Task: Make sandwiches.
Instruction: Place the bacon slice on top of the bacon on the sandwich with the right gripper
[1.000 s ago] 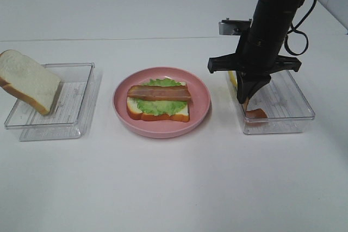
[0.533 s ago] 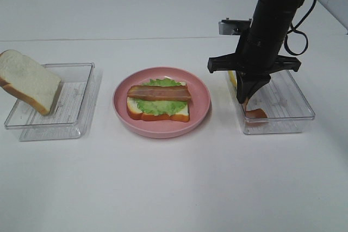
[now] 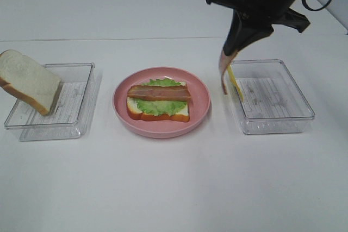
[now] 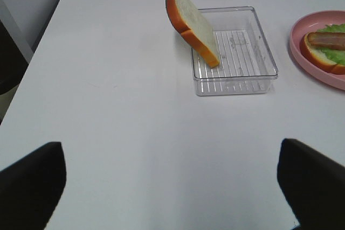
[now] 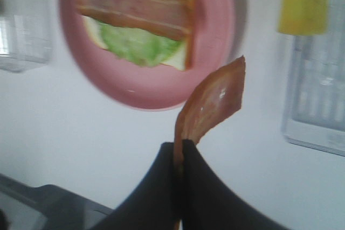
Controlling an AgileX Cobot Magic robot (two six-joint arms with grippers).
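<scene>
On the round pink plate (image 3: pixel 201 101) lies a bread slice (image 3: pixel 157 113) with green lettuce (image 3: pixel 163 106) and one bacon strip (image 3: pixel 159 93) on it. My right gripper (image 3: pixel 232 51) is shut on a second bacon strip (image 3: pixel 222 74), which hangs down above the gap between the plate and the right tray; it also shows in the right wrist view (image 5: pixel 213 103). A second bread slice (image 3: pixel 27 81) leans in the left tray (image 3: pixel 76 101). A yellow cheese square (image 3: pixel 234 81) stands against the right tray's left wall. My left gripper's fingertips (image 4: pixel 32 179) stand wide apart over bare table.
The clear right tray (image 3: pixel 274 99) holds only the cheese. The left tray also shows in the left wrist view (image 4: pixel 234 52), with the plate's edge (image 4: pixel 302 41) beside it. White table lies all around.
My right gripper has lifted up and to the left out of the right tray, carrying the bacon strip with it. The plate, the bread and the left arm have not moved.
</scene>
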